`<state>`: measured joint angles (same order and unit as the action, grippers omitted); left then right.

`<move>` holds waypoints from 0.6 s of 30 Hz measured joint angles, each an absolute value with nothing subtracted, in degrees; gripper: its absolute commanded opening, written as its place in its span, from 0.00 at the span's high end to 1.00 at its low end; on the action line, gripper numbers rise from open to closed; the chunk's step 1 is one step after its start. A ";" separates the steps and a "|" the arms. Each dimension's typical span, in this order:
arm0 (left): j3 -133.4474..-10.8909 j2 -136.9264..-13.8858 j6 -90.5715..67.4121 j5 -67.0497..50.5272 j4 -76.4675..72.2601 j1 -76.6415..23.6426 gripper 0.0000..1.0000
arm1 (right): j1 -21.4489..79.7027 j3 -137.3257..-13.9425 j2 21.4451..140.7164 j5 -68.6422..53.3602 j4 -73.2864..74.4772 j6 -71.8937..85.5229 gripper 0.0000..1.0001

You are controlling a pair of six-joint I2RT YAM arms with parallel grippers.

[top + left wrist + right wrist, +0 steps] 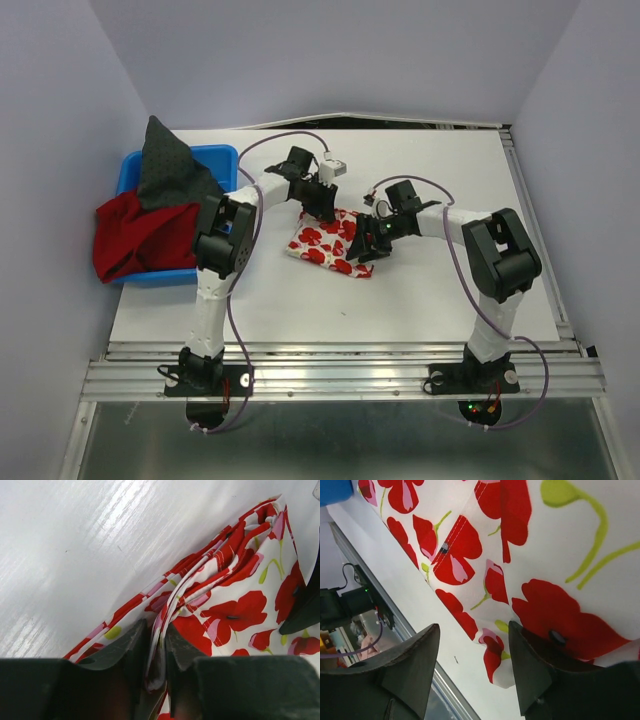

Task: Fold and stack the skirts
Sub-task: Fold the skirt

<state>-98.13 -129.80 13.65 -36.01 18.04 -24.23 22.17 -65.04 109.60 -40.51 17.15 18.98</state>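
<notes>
The white skirt with red flowers [325, 243] lies folded on the table between the two arms. My left gripper [322, 205] is at its far edge. In the left wrist view a bunched fold of the skirt [235, 610] stands between the fingers of the left gripper [157, 635], which are slightly apart with a thin dark gap beside the cloth. My right gripper [368, 247] is at the skirt's right side. It [475, 645] is open, one finger [540, 670] resting on the flowered cloth [560, 555], whose corner pokes into the gap. The deep-red skirt [135, 235] and the dark grey skirt [170, 170] hang over the bin.
The blue plastic bin [215, 155] stands at the table's left edge, with both plain skirts draped over it. White table [400, 300] spreads in front of the flowered skirt, ending at a metal rail [340, 375] near the arm bases. Walls close in on both sides.
</notes>
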 measured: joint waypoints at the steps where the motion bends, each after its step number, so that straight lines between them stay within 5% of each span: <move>1: -98.15 -129.80 13.67 -36.32 18.20 -24.12 0.62 | 22.20 -65.04 109.60 -40.38 17.06 18.81 0.39; 5: -98.15 -129.34 13.93 -38.30 19.53 -23.03 0.47 | 22.20 -65.04 109.60 -39.90 16.75 17.15 0.40; 18: -90.06 -112.77 13.87 -35.62 21.93 -11.88 0.47 | 22.31 -68.88 108.01 -40.49 20.27 11.99 0.35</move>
<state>-90.06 -112.77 13.87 -35.62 21.93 -11.88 22.31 -68.88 108.01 -40.49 20.27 11.99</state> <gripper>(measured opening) 0.547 0.641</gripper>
